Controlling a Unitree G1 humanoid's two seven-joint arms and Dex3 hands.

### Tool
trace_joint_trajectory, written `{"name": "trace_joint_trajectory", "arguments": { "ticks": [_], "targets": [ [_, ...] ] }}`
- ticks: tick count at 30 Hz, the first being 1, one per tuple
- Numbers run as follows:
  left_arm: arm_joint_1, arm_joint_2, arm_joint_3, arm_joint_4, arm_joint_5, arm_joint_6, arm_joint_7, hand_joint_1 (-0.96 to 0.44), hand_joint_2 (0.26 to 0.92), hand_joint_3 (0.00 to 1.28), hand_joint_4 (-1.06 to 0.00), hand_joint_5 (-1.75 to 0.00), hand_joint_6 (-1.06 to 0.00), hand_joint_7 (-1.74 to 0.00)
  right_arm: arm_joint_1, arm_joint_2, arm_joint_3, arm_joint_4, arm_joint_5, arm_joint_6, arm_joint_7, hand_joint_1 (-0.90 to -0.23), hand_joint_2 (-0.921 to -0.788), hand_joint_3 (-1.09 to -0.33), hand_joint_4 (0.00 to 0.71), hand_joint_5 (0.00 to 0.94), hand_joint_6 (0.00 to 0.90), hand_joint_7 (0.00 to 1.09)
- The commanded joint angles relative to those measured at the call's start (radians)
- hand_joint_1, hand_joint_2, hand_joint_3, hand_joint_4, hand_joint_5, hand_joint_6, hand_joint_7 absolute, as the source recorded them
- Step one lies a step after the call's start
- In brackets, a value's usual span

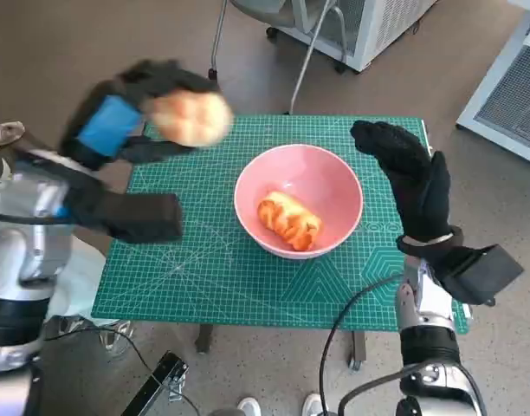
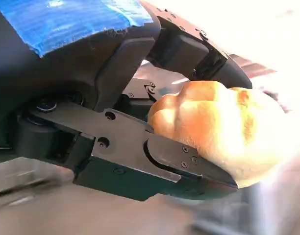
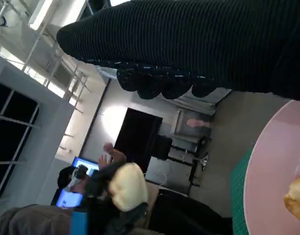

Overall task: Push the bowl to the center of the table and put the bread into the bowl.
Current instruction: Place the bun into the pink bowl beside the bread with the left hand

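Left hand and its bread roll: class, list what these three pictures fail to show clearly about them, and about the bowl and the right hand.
- Left hand with roll: motion-blurred in the head view; height above the mat unclear.
- Roll's far side: washed out by glare in the left wrist view.
- Bowl: cut off by the edge in the right wrist view.
- Right hand: its palm is hidden by the glove's back in every view.
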Motion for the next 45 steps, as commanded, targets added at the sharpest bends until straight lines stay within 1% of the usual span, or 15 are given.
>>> {"name": "trace_joint_trajectory", "arguments": {
  "ticks": [1,8,17,19,21,23,25,26,27,28,29,30,33,37,45],
  "targets": [
    [-0.052,-0.049,-0.080,0.088,0.023,-0.133,0.037,0.00,0.903,0.05,-0.59,-1.21,-0.85,-0.98,0.015,-0.002,0.007,0.006,-0.015,0.002,-0.004,-0.585,-0.921,-0.781,0.381,0.037,0.001,0.83],
    [-0.128,-0.125,-0.196,0.246,0.142,-0.223,0.107,0.00,0.919,0.08,-0.52,-1.26,-0.77,-1.10,0.016,-0.006,0.006,0.001,-0.003,0.008,0.002,-0.603,-0.921,-0.778,0.382,0.037,0.000,0.83],
    [-0.178,-0.232,-0.299,0.389,0.245,-0.192,0.128,0.00,0.920,0.11,-0.54,-1.19,-0.69,-1.25,0.032,-0.004,0.004,-0.008,0.005,0.003,0.004,-0.610,-0.921,-0.775,0.382,0.037,0.001,0.83],
    [-0.186,-0.252,-0.323,0.429,0.271,-0.181,0.139,0.00,0.920,0.11,-0.52,-1.27,-0.69,-1.17,0.035,-0.004,0.002,-0.009,0.010,0.003,0.006,-0.610,-0.921,-0.775,0.382,0.037,0.001,0.83],
    [-0.193,-0.266,-0.344,0.466,0.293,-0.171,0.147,0.00,0.920,0.12,-0.52,-1.25,-0.67,-1.21,0.037,-0.003,0.001,-0.009,0.013,0.003,0.006,-0.609,-0.921,-0.775,0.382,0.037,0.001,0.82],
    [-0.196,-0.275,-0.367,0.498,0.315,-0.156,0.142,0.00,0.921,0.15,-0.49,-1.23,-0.65,-1.27,0.040,-0.003,0.000,-0.010,0.013,0.003,0.003,-0.609,-0.921,-0.774,0.383,0.037,0.001,0.82],
    [-0.197,-0.279,-0.388,0.520,0.334,-0.136,0.117,0.00,0.921,0.23,-0.39,-1.32,-0.57,-1.36,0.043,-0.003,-0.001,-0.013,0.013,0.004,0.000,-0.608,-0.921,-0.774,0.383,0.038,0.002,0.82],
    [-0.197,-0.280,-0.396,0.527,0.340,-0.127,0.105,-0.03,0.909,0.20,-0.34,-1.03,-0.47,-1.12,0.044,-0.003,-0.002,-0.015,0.013,0.005,0.000,-0.610,-0.921,-0.773,0.383,0.038,0.002,0.82],
    [-0.197,-0.277,-0.405,0.528,0.346,-0.119,0.081,-0.04,0.911,0.18,-0.34,-0.88,-0.45,-1.00,0.047,-0.002,-0.002,-0.019,0.013,0.008,-0.002,-0.611,-0.921,-0.773,0.383,0.038,0.003,0.82],
    [-0.197,-0.276,-0.411,0.528,0.350,-0.114,0.064,-0.07,0.915,0.14,-0.36,-0.62,-0.42,-0.78,0.048,-0.001,-0.002,-0.022,0.013,0.010,-0.003,-0.612,-0.921,-0.772,0.383,0.038,0.003,0.82],
    [-0.194,-0.269,-0.415,0.512,0.348,-0.109,0.025,-0.11,0.917,0.11,-0.36,-0.42,-0.39,-0.60,0.050,-0.002,-0.003,-0.024,0.012,0.011,-0.005,-0.613,-0.921,-0.772,0.383,0.038,0.003,0.82],
    [-0.192,-0.264,-0.417,0.500,0.347,-0.105,-0.002,-0.16,0.918,0.09,-0.34,-0.28,-0.36,-0.48,0.050,-0.003,-0.004,-0.025,0.012,0.013,-0.006,-0.614,-0.921,-0.772,0.383,0.037,0.004,0.82],
    [-0.185,-0.249,-0.414,0.461,0.334,-0.099,-0.072,-0.24,0.920,0.06,-0.31,-0.11,-0.32,-0.32,0.051,-0.005,-0.007,-0.026,0.012,0.018,-0.009,-0.615,-0.921,-0.771,0.384,0.037,0.005,0.82],
    [-0.171,-0.236,-0.391,0.428,0.299,-0.098,-0.113,-0.29,0.921,0.05,-0.31,-0.05,-0.34,-0.25,0.050,-0.003,-0.007,-0.030,0.001,0.015,-0.022,-0.604,-0.921,-0.772,0.383,0.037,0.007,0.82],
    [-0.121,-0.199,-0.319,0.359,0.206,-0.098,-0.128,-0.16,0.921,0.09,-0.33,-0.02,-0.39,-0.20,0.037,0.009,0.006,-0.019,-0.020,0.000,-0.047,-0.592,-0.921,-0.775,0.383,0.036,0.008,0.81]
  ]
}}
